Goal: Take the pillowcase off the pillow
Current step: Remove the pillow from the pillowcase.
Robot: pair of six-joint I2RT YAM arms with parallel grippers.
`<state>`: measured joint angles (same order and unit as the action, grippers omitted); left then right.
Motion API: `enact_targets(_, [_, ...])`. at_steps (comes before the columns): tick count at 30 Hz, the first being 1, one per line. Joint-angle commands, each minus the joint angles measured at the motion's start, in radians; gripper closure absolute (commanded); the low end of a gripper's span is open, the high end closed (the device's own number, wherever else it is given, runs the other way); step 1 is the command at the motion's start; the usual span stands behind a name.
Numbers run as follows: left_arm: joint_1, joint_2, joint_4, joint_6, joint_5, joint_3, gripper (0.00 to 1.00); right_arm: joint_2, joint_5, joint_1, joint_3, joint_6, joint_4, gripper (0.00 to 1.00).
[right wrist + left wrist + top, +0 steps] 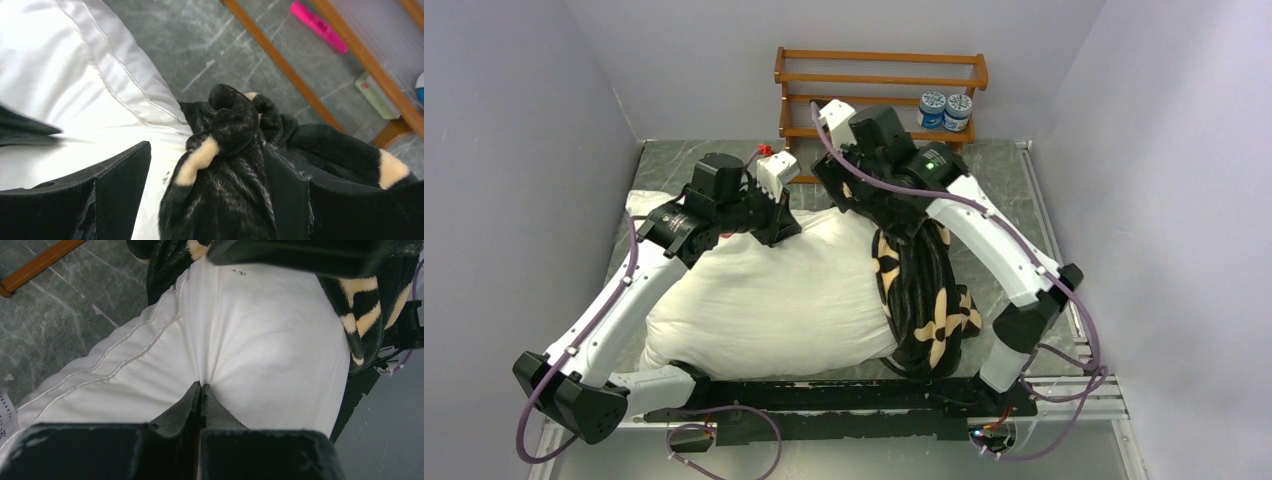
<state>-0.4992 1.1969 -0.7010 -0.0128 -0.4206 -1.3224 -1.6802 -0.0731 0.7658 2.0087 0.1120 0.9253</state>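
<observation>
The white pillow (764,300) lies across the table. The black flowered pillowcase (924,290) is bunched around its right end. My left gripper (782,225) is at the pillow's far edge. In the left wrist view it (201,385) is shut, pinching a fold of the white pillow (260,340), with the pillowcase (365,300) beyond. My right gripper (852,192) is at the far edge of the bunched cover. In the right wrist view it (206,146) is open, with a bunch of pillowcase (235,165) between the jaws against the right finger (285,175). The pillow (60,65) is on the left.
A wooden rack (879,85) stands at the back with two blue-lidded jars (945,108) on it. A pink object (317,26) lies by the rack's rail. Grey walls close in the left, right and back sides. The table is grey marble (1004,170).
</observation>
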Motion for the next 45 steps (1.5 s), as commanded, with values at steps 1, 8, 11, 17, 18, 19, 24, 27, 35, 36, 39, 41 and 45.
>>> enact_targets(1, [-0.019, -0.054, -0.06, -0.029, -0.047, 0.011, 0.95, -0.046, -0.087, 0.002, 0.052, -0.004, 0.075, 0.15])
enact_targets(8, [-0.023, -0.059, -0.069, -0.027, -0.046, 0.012, 0.95, -0.033, -0.266, 0.0, -0.013, -0.031, 0.111, 0.47])
enact_targets(11, [-0.025, -0.056, -0.072, -0.021, -0.046, -0.003, 0.95, 0.019, -0.28, 0.001, -0.044, -0.039, 0.091, 0.89])
enact_targets(17, [-0.025, -0.037, -0.082, 0.0, -0.042, -0.059, 0.95, 0.156, -0.256, 0.021, -0.104, -0.052, -0.002, 1.0])
enact_targets(18, [-0.025, -0.034, -0.078, 0.001, -0.042, -0.067, 0.95, 0.179, -0.247, 0.027, -0.114, -0.051, -0.021, 1.0])
enact_targets(19, [-0.025, -0.03, -0.072, 0.001, -0.044, -0.075, 0.91, 0.198, -0.237, 0.032, -0.123, -0.052, -0.04, 1.0])
enact_targets(24, [-0.025, 0.001, -0.037, 0.001, -0.071, -0.13, 0.54, 0.275, -0.177, 0.058, -0.16, -0.046, -0.124, 1.0])
enact_targets(27, [-0.025, 0.03, -0.022, 0.001, -0.082, -0.178, 0.35, 0.294, -0.164, 0.07, -0.165, -0.042, -0.148, 1.0])
enact_targets(35, [-0.048, 0.129, 0.066, 0.032, -0.204, -0.23, 0.06, 0.315, -0.157, 0.081, -0.176, -0.038, -0.171, 1.0])
enact_targets(36, [-0.065, 0.151, 0.067, 0.037, -0.206, -0.234, 0.05, 0.317, -0.155, 0.082, -0.179, -0.038, -0.174, 1.0])
enact_targets(39, [-0.122, 0.21, 0.049, 0.068, -0.184, -0.251, 0.04, 0.326, -0.159, 0.083, -0.191, -0.038, -0.183, 1.0])
enact_targets(41, [-0.148, 0.242, 0.049, 0.068, -0.162, -0.249, 0.04, 0.333, -0.166, 0.083, -0.199, -0.037, -0.192, 1.0])
enact_targets(45, [-0.159, 0.277, 0.092, 0.051, -0.174, -0.204, 0.04, 0.35, -0.182, 0.084, -0.216, -0.035, -0.204, 1.0])
